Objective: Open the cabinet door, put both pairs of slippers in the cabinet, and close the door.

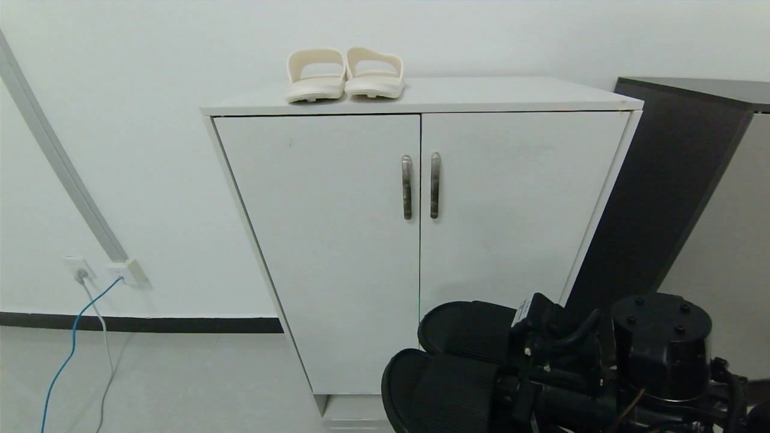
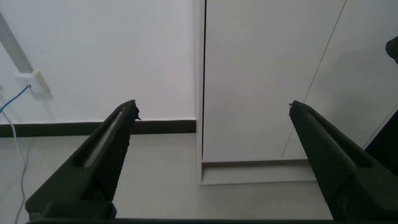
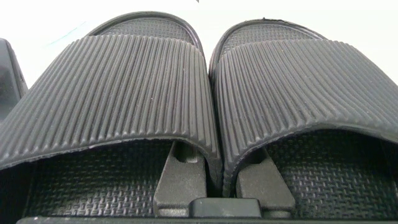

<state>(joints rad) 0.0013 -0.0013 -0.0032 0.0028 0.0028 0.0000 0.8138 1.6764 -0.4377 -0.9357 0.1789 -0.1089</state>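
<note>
My right tool (image 3: 222, 179) grips the pair of black slippers (image 1: 448, 361) by their inner sides, low in front of the closed cabinet (image 1: 511, 210). The beige slippers (image 1: 344, 75) stand on top of the cabinet. My left tool (image 2: 212, 107) is wide open and holds nothing

The white cabinet (image 1: 511, 90) stands against the wall, both its doors shut, two upright metal handles (image 1: 407, 187) side by side at the middle seam. On its top, near the front edge and over the left door (image 1: 325, 240), a pair of cream slippers (image 1: 344, 78) sits side by side and touching. The black slippers (image 1: 448, 376), ribbed across the straps, hang together in my right pincer (image 3: 221, 180), low before the right door (image 1: 517, 210), one finger tucked under each strap.
</note>
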